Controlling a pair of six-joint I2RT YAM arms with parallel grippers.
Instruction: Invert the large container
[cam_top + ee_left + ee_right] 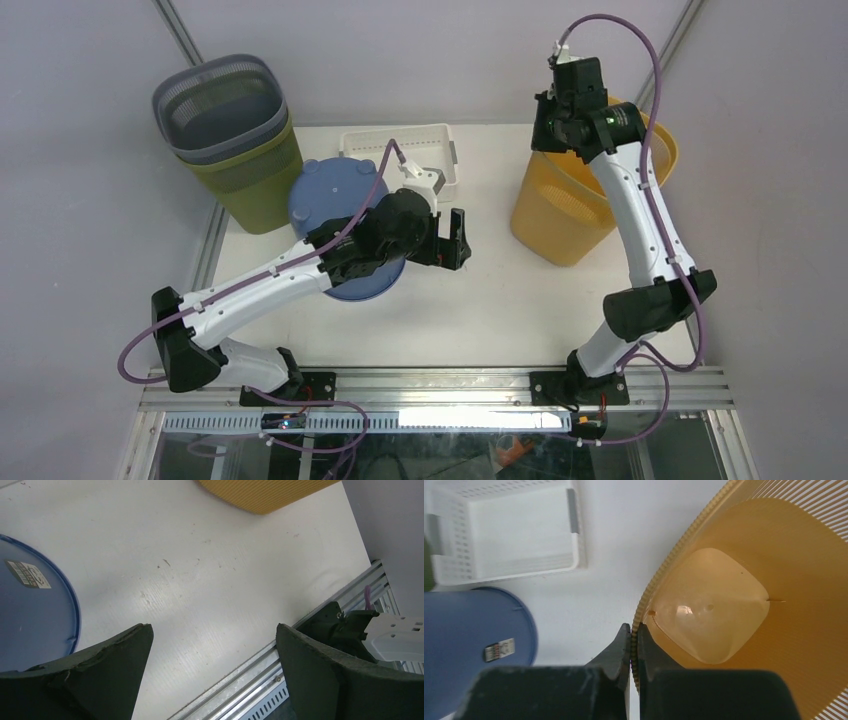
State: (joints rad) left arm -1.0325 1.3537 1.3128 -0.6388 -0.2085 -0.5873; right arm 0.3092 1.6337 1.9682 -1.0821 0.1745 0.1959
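Note:
The large container [560, 220], a yellow ribbed bin, stands upright at the right of the table, and I look into its open mouth [744, 580] in the right wrist view. My right gripper [548, 140] reaches down onto its left rim. Its two fingers are shut on that rim [659, 575], one outside and one inside, meeting at the right gripper [634, 635]. My left gripper [462, 240] hangs over the middle of the table, open, with only bare table between its fingers [213, 627].
A blue round container [330, 190] sits bottom-up under my left arm, its labelled base showing [30, 620] [469, 635]. A white perforated basket [400, 140] lies at the back. A grey bin nested in a green one [225, 110] stands at the back left.

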